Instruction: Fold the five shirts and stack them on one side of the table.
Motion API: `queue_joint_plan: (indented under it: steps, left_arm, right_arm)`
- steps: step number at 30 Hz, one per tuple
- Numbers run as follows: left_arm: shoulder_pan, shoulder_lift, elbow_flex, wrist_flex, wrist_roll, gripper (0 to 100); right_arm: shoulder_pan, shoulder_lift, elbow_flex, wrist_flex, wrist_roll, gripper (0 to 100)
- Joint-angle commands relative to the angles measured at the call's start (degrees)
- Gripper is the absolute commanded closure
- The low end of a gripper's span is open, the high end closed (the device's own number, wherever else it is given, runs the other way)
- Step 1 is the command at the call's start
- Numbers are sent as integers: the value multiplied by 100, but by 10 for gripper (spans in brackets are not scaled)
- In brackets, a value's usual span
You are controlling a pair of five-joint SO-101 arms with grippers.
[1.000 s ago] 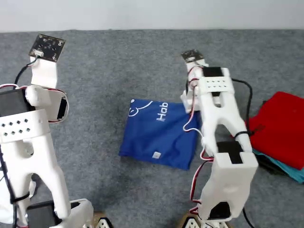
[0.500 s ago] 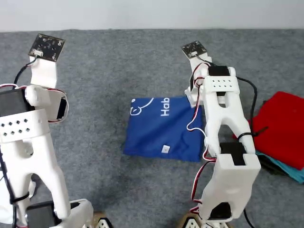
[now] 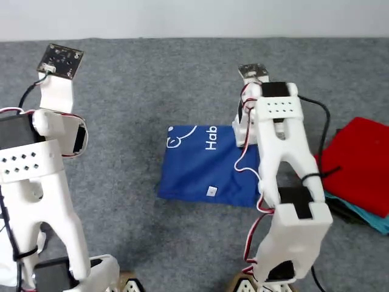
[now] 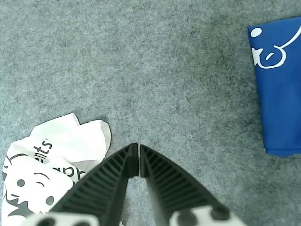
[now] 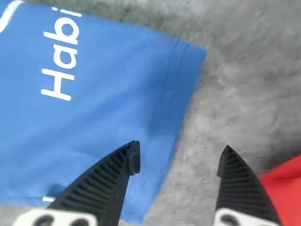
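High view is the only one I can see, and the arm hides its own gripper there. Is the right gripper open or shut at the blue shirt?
Observer: Open. In the right wrist view the right gripper has its fingers wide apart. One is over the edge of the blue shirt and the other is over the bare table. They grip nothing.
Operator: Thank you. And the left gripper, does it hold something?
Observer: No. The left gripper is shut on nothing, above the table, with a crumpled white shirt beside it.
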Motion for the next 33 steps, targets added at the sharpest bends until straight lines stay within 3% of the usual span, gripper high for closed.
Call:
queue_joint_plan:
  steps: [1,4,10,14,19,27,30,33]
  left_arm:
    - [9,-229,-40,88,-35,987]
    - [-9,-237,-40,88,-35,987]
    - [-26,-527,-31,88,-35,987]
    - [-35,-580,-31,88,-35,987]
    - [-35,-589,-31,88,-35,987]
    - [-35,-589,-31,88,-35,987]
    - [-35,-589,-31,97,-35,987]
    - [-35,-589,-31,97,-35,987]
  right_arm:
    - [-215,444,-281,4,-281,724]
    - [-365,998,-290,-242,-343,759]
    - [-365,1367,-290,-321,62,986]
    - [-4,1358,-299,-321,466,989]
    - [488,1367,-615,-286,2101,988]
    - [752,1429,-2549,180,5653,988]
    - [505,1429,-2804,154,6277,988]
    - [347,1508,-2787,-189,6409,980]
